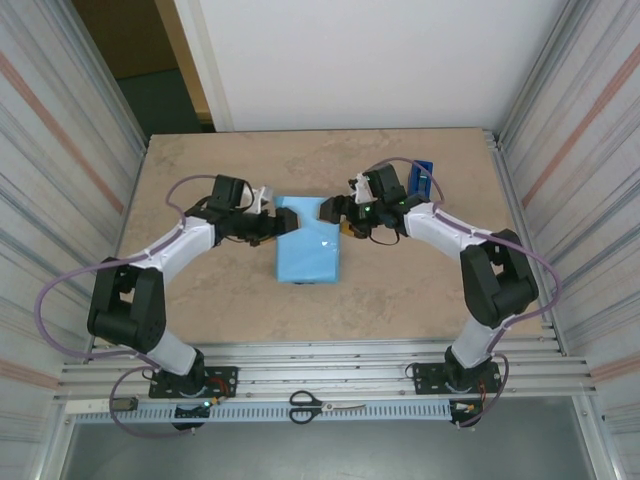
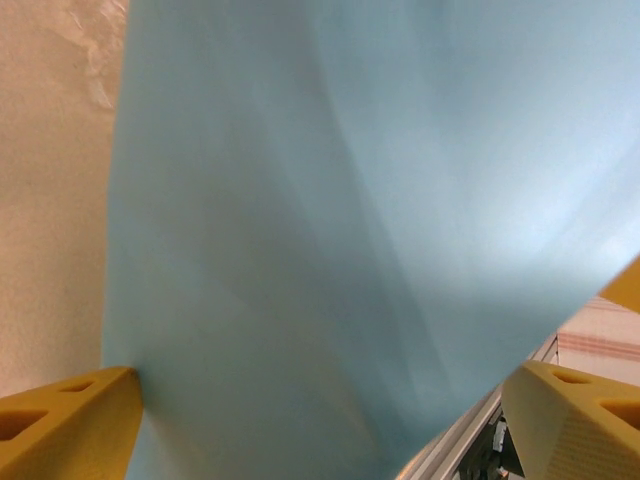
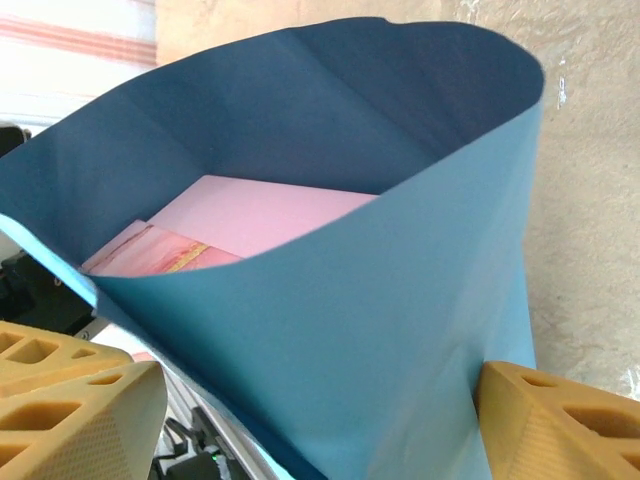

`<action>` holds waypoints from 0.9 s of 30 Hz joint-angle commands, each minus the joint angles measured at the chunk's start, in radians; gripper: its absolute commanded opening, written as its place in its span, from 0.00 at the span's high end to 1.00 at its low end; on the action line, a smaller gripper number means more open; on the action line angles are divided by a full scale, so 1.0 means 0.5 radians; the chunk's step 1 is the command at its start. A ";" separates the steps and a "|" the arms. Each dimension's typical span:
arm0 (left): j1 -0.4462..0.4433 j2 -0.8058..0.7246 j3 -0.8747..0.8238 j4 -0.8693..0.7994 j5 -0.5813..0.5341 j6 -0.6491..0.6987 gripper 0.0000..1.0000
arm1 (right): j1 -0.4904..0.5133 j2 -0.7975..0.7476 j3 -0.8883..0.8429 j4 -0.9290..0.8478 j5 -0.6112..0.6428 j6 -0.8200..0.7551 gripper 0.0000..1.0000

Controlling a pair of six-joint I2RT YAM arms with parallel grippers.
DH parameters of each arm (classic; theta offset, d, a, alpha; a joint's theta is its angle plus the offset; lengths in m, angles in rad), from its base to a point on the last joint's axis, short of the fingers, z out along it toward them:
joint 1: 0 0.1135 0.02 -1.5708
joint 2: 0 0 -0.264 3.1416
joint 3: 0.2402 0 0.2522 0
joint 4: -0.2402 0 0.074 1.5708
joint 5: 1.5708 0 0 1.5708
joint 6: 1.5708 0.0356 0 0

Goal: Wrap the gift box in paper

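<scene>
Beige bench [image 1: 200, 300] carries everything. Box [image 3: 270, 215] lies inside the folded paper [image 1: 308, 245], whose long axis runs away from the arm bases. Left pincer [image 1: 272, 224] and right pincer [image 1: 333, 213] flank it, equally near, both spread open astride its side edges.

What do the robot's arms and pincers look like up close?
Both the left arm and right arm have white links between chunky black joints, with a mauve cable looping alongside each and small green lights. The left gripper and right gripper carry two blocky yellow fingers, hollowed with cut-outs and finely textured.
</scene>
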 commanded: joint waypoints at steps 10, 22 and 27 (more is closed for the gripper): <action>-0.109 -0.349 -0.239 0.382 0.129 0.005 0.04 | 0.058 -0.355 -0.175 0.110 -0.025 -0.314 0.20; -0.180 -0.463 -0.389 0.400 0.060 0.022 0.01 | 0.088 -0.522 -0.422 0.139 0.074 -0.335 0.18; -0.180 -0.482 -0.364 0.396 0.017 0.028 0.01 | 0.088 -0.537 -0.364 0.114 0.111 -0.345 0.16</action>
